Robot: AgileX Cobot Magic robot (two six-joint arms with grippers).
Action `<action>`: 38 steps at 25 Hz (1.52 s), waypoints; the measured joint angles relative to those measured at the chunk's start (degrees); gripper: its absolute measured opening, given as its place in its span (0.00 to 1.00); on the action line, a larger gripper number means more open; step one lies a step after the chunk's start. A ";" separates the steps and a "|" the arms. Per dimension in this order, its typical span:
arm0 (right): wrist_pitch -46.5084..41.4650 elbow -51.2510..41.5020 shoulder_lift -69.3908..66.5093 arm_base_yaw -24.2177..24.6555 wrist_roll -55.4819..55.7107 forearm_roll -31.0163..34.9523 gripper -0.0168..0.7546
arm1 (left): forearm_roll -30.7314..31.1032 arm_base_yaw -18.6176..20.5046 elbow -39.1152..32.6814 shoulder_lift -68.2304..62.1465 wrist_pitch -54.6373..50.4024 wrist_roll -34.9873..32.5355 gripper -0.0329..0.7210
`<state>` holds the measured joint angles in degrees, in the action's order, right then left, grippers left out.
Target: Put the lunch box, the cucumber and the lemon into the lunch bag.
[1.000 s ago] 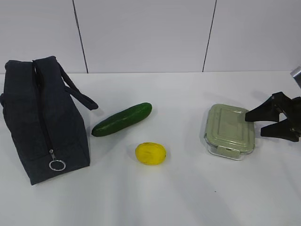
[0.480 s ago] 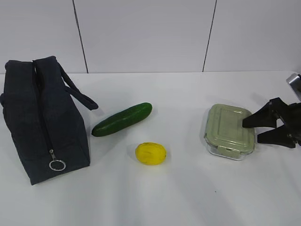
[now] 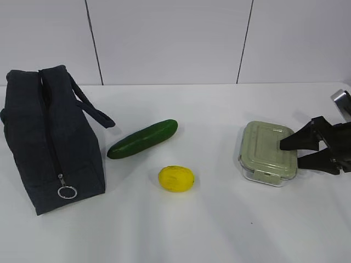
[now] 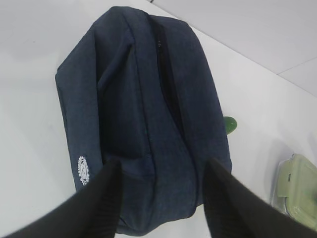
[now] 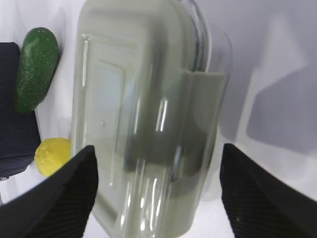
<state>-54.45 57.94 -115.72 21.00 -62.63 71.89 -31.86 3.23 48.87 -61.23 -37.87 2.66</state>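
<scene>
White table [image 3: 219, 230], pale wall. 0 of 3 items packed: lunch box [image 3: 267, 151] at right, cucumber [image 3: 142, 138] and lemon [image 3: 176, 178] mid-table, lunch bag [image 3: 49, 139] unzipped at left. Right gripper [image 3: 293, 152] spread at the box's end, gripping nothing; left gripper [image 4: 161, 198] part-open over the bag.

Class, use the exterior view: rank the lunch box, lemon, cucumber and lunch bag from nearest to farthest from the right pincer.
1. Lunch box: directly at the right pincer, far right.
2. Lemon: front centre.
3. Cucumber: centre-left, behind the lemon and reaching further left.
4. Lunch bag: far left.
</scene>
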 joint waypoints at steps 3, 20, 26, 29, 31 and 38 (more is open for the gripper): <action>0.00 0.00 -0.37 0.00 -0.70 0.67 0.77 | 0.00 0.00 0.00 0.00 0.00 0.00 0.55; 0.00 1.21 -0.61 0.00 -1.62 1.83 0.68 | 0.00 0.00 0.00 0.00 0.00 -0.13 0.55; -0.22 1.25 -1.37 0.00 -1.66 1.75 0.68 | 0.13 0.00 0.00 0.00 0.00 -0.17 0.55; -1.06 1.25 -2.68 0.00 -1.66 1.97 0.68 | 0.51 0.00 0.00 0.00 0.00 -0.17 0.55; -1.37 1.25 -3.32 0.00 -1.66 2.13 0.68 | 0.75 0.00 0.00 0.00 0.00 -0.17 0.55; -2.01 1.25 -3.30 0.00 -2.27 2.49 0.68 | 1.04 0.00 0.00 0.00 0.00 -0.17 0.55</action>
<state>-56.45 59.19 -119.02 21.00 -64.91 74.38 -30.82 3.23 48.87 -61.23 -37.87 2.49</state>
